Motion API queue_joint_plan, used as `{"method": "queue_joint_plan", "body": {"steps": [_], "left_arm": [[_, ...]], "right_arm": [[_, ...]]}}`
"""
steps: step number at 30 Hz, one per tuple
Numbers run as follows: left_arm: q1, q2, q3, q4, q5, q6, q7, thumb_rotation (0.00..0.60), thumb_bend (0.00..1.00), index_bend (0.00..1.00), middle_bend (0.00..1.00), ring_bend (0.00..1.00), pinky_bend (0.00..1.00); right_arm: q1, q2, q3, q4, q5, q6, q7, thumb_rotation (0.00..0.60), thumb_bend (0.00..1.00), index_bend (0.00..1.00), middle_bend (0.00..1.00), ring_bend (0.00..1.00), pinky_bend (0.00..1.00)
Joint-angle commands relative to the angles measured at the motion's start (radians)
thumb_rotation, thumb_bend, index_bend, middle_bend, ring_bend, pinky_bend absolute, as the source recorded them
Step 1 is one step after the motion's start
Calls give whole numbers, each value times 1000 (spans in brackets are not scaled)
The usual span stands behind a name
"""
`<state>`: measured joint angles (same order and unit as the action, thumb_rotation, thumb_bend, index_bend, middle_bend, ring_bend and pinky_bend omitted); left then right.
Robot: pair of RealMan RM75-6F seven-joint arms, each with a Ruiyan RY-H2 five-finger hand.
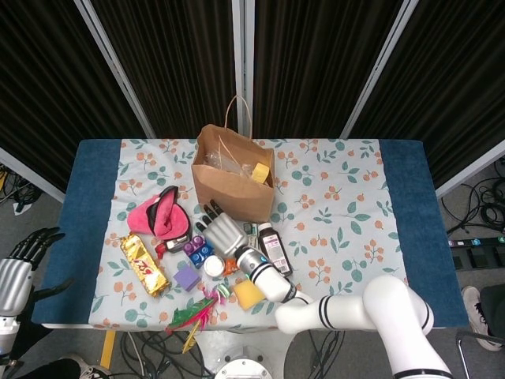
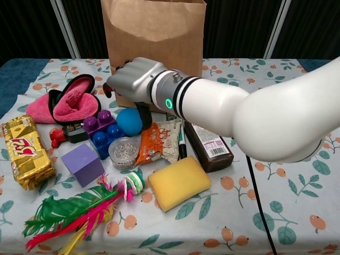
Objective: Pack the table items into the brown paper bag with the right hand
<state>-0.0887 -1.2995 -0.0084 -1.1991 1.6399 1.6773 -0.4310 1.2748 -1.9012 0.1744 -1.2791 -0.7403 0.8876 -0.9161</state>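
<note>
Progress check, left to right. Our left hand [image 1: 17, 272] hangs off the table's left edge, fingers loosely apart, holding nothing; not part of this job.

On the table, none of these is packed yet: gold snack bar [image 2: 24, 150], pink pouch [image 2: 66, 103], a small red-and-black item [image 2: 62, 134] we can't identify, purple cube [image 2: 82, 163], purple and blue blocks [image 2: 103, 133], feather toy [image 2: 79, 212], clear tub of clips [image 2: 123, 152], blue ball [image 2: 129, 121], orange snack packet [image 2: 158, 141], marker [image 2: 181, 144], yellow sponge [image 2: 178, 182], brown bottle [image 2: 211, 147]. That's about a dozen things left.

Our right hand [image 2: 134, 79] sits low over the cluster, directly above the blue ball and just in front of the brown paper bag [image 1: 234, 171]. Its fingers reach out nearly level above and behind the ball, with the thumb down on the ball's right side. We can't tell if they are touching it; the back of the hand blocks contact in both views. We judge this as the reach-and-grasp step for the ball.

The bag stands upright and open at the table's back centre. The head view shows something yellow [image 1: 258, 173] and crinkly clear wrapping [image 1: 223, 163] inside, so a few items are in.

We judge the task early: most of the load is still out.
</note>
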Motion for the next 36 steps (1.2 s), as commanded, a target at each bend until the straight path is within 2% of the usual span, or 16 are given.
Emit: {"method": "queue_joint_plan", "body": {"steps": [1,18,25,36], "left_arm": [[0,-1,-1,4,-1,1,-5,600,114,263,266,170,246],[1,-4,-8,27,-11,-1,-30,600,113,263,266,170,246],[2,-6,-10,33,-16,-3,-39,600,114,263,266,170,247],[3,-3,-11,35,-18,-2,-45,600,114,263,266,170,248]], "right_arm": [[3,-17,-2,17,18,1,-14,600,0,182,209,23,0],[9,-99,6,137,32,-35,-22,600,40,195,262,73,10],[4,-128,3,179,12,-45,-16,600,63,264,301,118,41],[-14,-154,8,210,-60,-22,8,600,167,416,408,243,119]]}}
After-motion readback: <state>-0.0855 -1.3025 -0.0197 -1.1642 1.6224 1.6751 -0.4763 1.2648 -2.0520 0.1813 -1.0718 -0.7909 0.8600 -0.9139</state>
